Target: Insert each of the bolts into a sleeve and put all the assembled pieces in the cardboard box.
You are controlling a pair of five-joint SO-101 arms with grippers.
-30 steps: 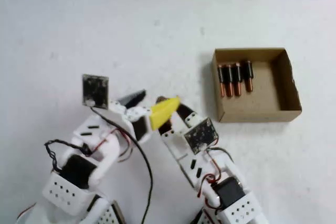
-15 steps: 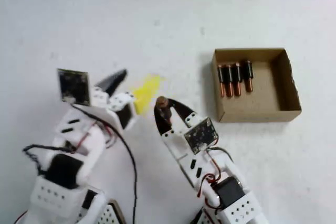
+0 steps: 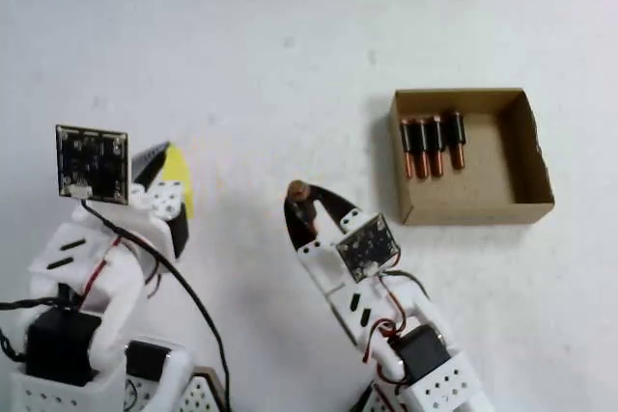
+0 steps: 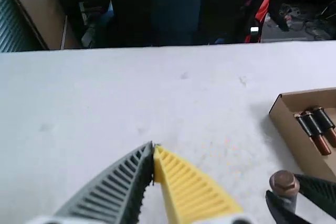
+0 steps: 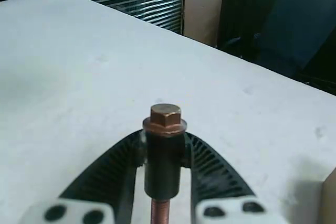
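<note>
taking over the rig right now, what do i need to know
Left claw: shut, holding nothing, off to the left of the right claw.
Right claw: shut on an assembled piece, beside the cardboard box but not over it.
Done: four assembled pieces lie side by side in the box.
Left: put the held piece into the box.

Copper bolt [image 5: 165, 117] in black sleeve [image 5: 164, 163]. Yellow and grey ribbed fingers [image 4: 184, 187] on left gripper [image 4: 153, 150]. Brown cardboard box [image 3: 478, 209].
</note>
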